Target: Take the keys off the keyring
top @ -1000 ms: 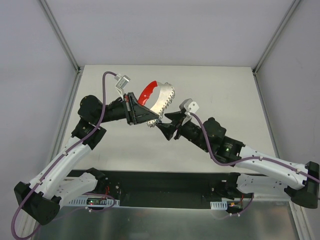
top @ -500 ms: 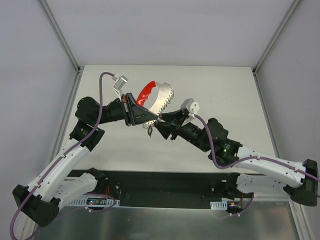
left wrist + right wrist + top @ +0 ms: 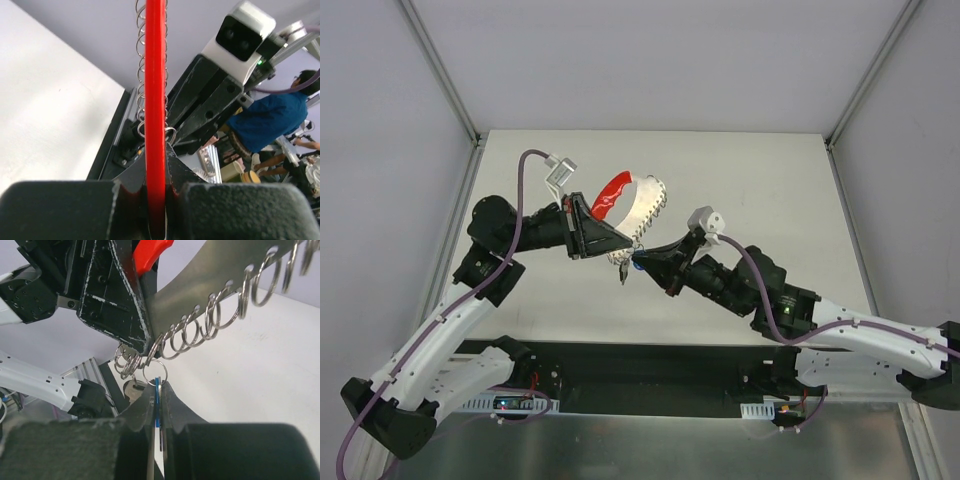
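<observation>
My left gripper (image 3: 618, 243) is shut on the keyring (image 3: 625, 198), a curved silvery band with a red tag (image 3: 155, 90) and several small wire rings (image 3: 210, 322) along its edge, held up above the table. The red tag runs edge-on between the left fingers (image 3: 175, 170). My right gripper (image 3: 158, 386) meets it from the right and is shut on a thin blue-edged key (image 3: 157, 392) hanging from one ring (image 3: 155, 371). Another of the keys (image 3: 131, 389), silvery, dangles just left of the right fingers; it also shows in the top view, where this silvery key (image 3: 620, 270) hangs below the two gripper tips.
The pale tabletop (image 3: 760, 180) lies below both arms, with metal frame rails (image 3: 445, 90) at its sides. The black base rail (image 3: 640, 365) runs along the near edge. The right wrist's camera housing (image 3: 245, 32) sits close behind the keyring.
The right gripper has closed from open onto the blue-edged key. The left arm has held the keyring nearly still, and the right gripper has risen a little and shifted slightly toward the near edge.
</observation>
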`<state>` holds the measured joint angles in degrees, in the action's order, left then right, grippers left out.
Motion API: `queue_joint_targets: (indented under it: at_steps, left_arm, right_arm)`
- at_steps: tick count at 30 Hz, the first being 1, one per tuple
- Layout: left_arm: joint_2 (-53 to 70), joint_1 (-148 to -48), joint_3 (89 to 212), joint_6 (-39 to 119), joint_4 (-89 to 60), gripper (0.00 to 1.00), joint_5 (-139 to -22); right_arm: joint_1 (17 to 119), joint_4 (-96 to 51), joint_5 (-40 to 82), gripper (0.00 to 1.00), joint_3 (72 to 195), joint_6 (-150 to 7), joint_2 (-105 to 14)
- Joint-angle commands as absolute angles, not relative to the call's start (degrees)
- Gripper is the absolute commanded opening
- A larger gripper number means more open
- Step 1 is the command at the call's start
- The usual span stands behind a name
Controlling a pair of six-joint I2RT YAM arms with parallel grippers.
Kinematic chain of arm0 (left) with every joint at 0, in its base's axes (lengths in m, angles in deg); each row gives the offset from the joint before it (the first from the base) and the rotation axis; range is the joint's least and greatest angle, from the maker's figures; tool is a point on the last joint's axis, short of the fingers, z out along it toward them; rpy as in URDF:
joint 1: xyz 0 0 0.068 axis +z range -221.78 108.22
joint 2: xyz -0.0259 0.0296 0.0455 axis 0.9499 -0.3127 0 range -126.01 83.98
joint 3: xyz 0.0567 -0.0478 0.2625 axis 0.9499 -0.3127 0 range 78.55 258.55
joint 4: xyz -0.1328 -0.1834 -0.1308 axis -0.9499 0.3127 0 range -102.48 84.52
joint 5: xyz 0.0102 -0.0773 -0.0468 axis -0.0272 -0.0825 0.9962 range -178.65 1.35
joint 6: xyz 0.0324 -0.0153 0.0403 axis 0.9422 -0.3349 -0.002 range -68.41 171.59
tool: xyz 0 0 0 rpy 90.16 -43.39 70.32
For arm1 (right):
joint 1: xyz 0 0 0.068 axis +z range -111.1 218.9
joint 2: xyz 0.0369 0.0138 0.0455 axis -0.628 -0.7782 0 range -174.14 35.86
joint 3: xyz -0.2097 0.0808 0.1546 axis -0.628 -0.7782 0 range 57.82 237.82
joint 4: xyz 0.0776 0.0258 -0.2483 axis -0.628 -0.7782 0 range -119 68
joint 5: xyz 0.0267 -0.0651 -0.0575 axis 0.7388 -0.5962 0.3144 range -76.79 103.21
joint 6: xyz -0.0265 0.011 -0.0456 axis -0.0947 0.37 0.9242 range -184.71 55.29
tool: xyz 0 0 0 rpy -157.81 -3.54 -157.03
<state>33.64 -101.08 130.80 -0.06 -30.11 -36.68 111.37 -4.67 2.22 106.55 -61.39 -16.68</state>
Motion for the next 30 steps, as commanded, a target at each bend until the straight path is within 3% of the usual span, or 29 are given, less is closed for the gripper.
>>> queue_joint_targets:
  at_steps: [1, 18, 30]
  left_arm:
    - [35.91, -101.40, 131.99, 7.63, -23.65, 0.00, -37.41]
    - [31.25, -101.40, 133.57, 11.95, -22.85, 0.00, -34.95]
    - [33.97, -101.40, 130.50, 12.92, -23.03, 0.00, -35.12]
  right_arm:
    - [112.29, -13.37, 0.29, 0.01, 110.81, -63.74, -16.09]
    - [112.47, -32.09, -2.43, 0.01, 118.55, -58.64, -14.77]
    - [112.47, -33.95, -1.21, 0.01, 121.36, -50.56, -13.62]
